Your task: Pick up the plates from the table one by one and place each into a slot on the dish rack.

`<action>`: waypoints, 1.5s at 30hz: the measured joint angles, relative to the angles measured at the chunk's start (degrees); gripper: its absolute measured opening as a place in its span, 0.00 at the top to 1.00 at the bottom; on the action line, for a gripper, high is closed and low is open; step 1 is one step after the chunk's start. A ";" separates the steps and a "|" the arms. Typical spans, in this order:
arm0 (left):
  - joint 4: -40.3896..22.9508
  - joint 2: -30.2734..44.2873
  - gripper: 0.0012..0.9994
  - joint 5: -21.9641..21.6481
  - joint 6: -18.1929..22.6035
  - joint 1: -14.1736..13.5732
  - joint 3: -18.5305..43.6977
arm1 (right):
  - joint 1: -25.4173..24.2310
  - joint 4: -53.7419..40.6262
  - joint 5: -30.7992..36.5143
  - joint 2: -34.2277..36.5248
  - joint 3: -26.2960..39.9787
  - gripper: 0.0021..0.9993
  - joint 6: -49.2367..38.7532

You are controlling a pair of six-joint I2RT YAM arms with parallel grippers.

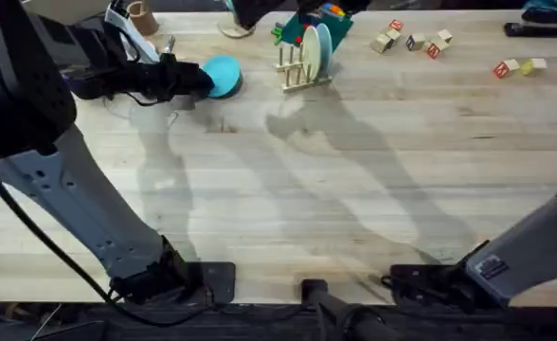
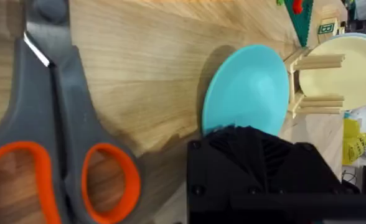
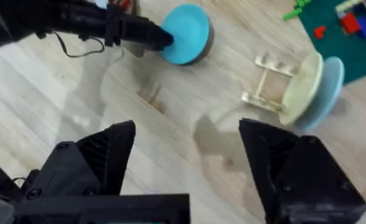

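I've got the left gripper (image 1: 199,80) out at the far left of the table (image 1: 354,208), clamped on the near edge of the blue plate (image 1: 224,75). In the overhead cam the plate looks tilted, one side up off the wood; the left wrist cam shows its broad round face past my finger block, w/ the rack right behind it. The rack (image 1: 297,71) already carries a cream plate (image 1: 310,49) and a second blue one (image 1: 324,45) upright between the pegs, so the free slots are the ones nearer me, I think.

Risks as I see them:
- Grip is only on the rim. If I swing fast, the plate could pivot in the fingers or slip out and drop flat.
- The rack is light wood. If I come in low or at an angle, the plate edge hits a peg and shoves the whole rack, maybe tipping the two plates already in.
- Scissors (image 2: 52,143) lie close under my left wrist; a low retreat could drag them.

Right gripper (image 3: 186,168) is spread wide, holding nothing, hanging high above the table's far edge, so it's no obstacle atm.
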 joint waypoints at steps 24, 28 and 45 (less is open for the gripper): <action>0.00 0.00 0.96 0.00 0.00 0.00 0.00 | 1.21 17.23 -3.45 17.93 0.00 0.00 8.44; 0.00 0.00 0.96 0.00 0.00 0.00 0.00 | 1.21 19.04 -4.18 20.56 0.00 0.00 9.54; 0.00 0.00 0.96 0.00 0.11 0.00 0.00 | 1.21 27.33 -4.93 26.19 0.00 0.00 14.84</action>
